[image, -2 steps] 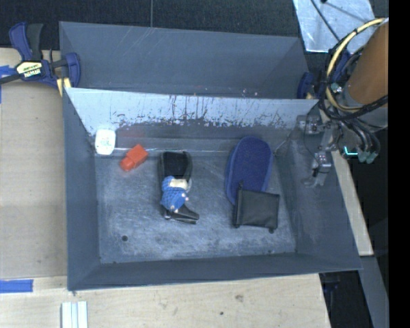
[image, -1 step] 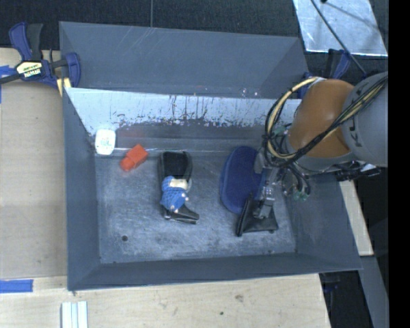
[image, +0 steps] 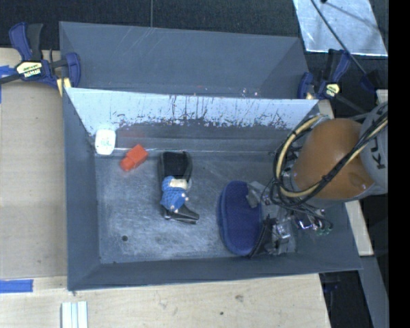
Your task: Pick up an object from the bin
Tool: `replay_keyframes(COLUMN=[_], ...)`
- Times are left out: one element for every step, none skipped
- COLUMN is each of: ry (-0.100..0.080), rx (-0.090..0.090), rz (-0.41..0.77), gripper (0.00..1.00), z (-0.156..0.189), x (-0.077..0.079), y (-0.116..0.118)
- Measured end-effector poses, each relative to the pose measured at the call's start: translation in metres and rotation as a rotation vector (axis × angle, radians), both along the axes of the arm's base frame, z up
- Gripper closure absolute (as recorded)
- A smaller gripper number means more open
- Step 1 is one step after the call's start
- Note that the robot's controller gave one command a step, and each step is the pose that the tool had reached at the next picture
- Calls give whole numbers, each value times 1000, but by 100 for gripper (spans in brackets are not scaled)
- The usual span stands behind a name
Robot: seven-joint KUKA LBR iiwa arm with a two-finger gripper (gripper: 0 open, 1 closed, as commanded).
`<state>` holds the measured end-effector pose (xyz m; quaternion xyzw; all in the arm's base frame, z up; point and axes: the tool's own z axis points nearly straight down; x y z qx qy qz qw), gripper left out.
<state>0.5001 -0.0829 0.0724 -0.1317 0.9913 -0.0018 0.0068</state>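
Note:
My gripper (image: 277, 238) is low in the bin's front right corner, right beside a dark blue oval pouch-like thing (image: 236, 217) that lies on the floor there. Its fingers sit at the pouch's right edge. Further left lies a black and blue tool-like object (image: 175, 191) in the middle of the bin.
A small orange block (image: 132, 158) and a white round piece (image: 104, 141) lie at the back left of the bin. The arm with its orange cover and cables reaches in over the right wall.

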Motion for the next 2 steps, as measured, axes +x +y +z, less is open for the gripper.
replay_keyframes(ry=[-9, 2], rx=[-1, -1], rz=[2, 34], gripper=[100, 100], z=[2, 155], x=[3, -3], y=[0, -8])
